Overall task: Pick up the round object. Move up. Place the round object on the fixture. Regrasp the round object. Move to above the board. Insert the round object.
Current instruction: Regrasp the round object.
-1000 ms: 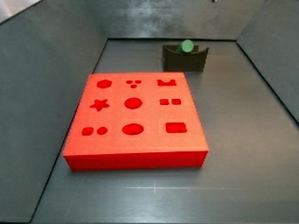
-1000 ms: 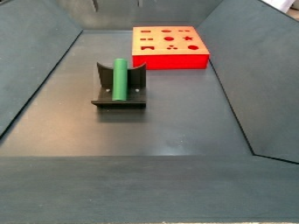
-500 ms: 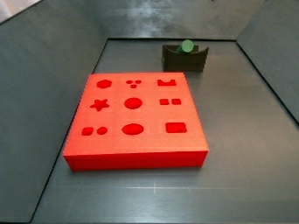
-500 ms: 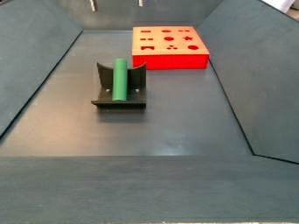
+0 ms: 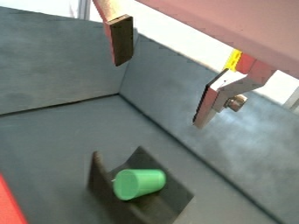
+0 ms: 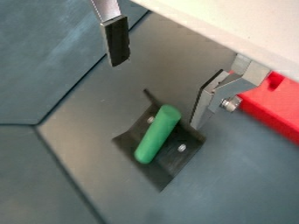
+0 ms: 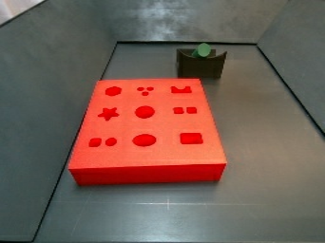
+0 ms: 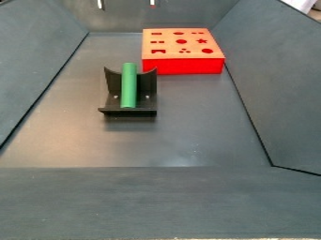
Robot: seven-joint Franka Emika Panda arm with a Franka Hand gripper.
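Wrist views: the gripper (image 5: pixel 163 74) hangs high above the fixture (image 5: pixel 140 188), its fingers (image 6: pixel 115 42) spread wide and holding nothing. The peg (image 6: pixel 156 135) lies in the fixture's notch, cradled, probably so it can be regrasped.

Side views: the peg (image 8: pixel 127 83) rests in the fixture (image 8: pixel 127 94), well apart from the board (image 7: pixel 146 130). The board's holes are all empty. Only the fingertips (image 8: pixel 99 6) show here.
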